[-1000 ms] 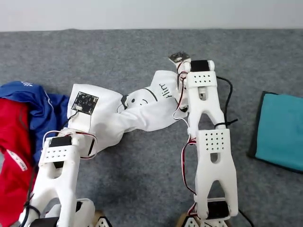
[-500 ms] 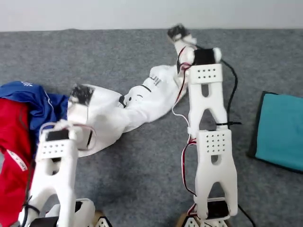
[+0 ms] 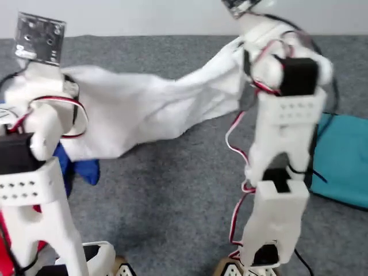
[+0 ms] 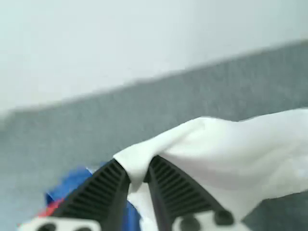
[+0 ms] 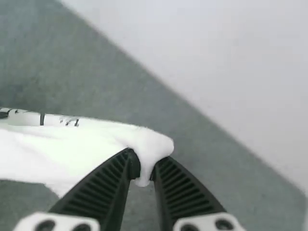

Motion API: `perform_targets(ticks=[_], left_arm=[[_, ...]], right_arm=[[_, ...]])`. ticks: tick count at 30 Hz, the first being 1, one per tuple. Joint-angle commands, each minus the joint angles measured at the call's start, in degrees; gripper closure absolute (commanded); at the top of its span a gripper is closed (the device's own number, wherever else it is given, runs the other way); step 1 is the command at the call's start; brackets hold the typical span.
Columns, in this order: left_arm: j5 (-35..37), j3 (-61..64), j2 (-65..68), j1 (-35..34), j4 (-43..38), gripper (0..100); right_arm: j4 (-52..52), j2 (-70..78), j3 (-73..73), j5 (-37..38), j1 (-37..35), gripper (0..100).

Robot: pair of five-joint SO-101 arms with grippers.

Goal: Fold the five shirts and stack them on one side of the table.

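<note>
A white shirt (image 3: 149, 103) hangs in the air between both arms, above the grey table (image 3: 172, 195). My left gripper (image 4: 137, 174) is shut on one corner of the white shirt (image 4: 231, 149), raised high at the left. My right gripper (image 5: 144, 169) is shut on the other end of the white shirt (image 5: 72, 144), raised high at the back right. A blue shirt (image 3: 80, 167) peeks out under the hanging cloth by the left arm, and a sliver of the red shirt (image 3: 6, 253) shows at the left edge. A folded teal shirt (image 3: 342, 158) lies at the right edge.
A pale wall (image 3: 144, 17) borders the table's far edge. Open grey surface lies between the two arm bases at the front middle.
Both arms have lifted the white shirt off the table and hold it slack between them. The left arm rose towards the camera and now hides most of the blue and red shirts.
</note>
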Motion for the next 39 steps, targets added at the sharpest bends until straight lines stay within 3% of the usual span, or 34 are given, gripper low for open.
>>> perform_targets(ticks=[1, 9, 17, 27, 30, 34, 39], left_arm=[[-5.4, -6.5, -1.7, -0.4, -4.9, 100], [-10.2, -18.6, -1.2, -0.4, -6.0, 100], [-11.2, -19.6, -1.1, -3.8, -3.6, 100], [-11.3, -20.0, -1.7, -4.5, 5.0, 100], [-11.3, -22.5, -1.7, -4.4, 12.0, 100], [-11.7, -25.1, -1.6, -4.4, 22.4, 100], [-12.4, -23.2, -3.3, -4.4, 22.5, 100]], right_arm=[[-4.2, -8.7, -2.6, 1.8, 3.5, 98.8], [-10.1, -16.8, -2.3, 4.4, 6.6, 98.8], [-8.2, -16.5, 4.5, 5.7, 13.3, 98.8], [-2.8, -16.9, 12.6, 5.9, 14.4, 98.8], [4.4, -17.0, 12.7, 8.4, 13.1, 98.8], [4.4, -18.5, 14.0, 9.0, 14.1, 98.8], [4.4, -24.9, 26.0, 9.1, 13.1, 98.8]])
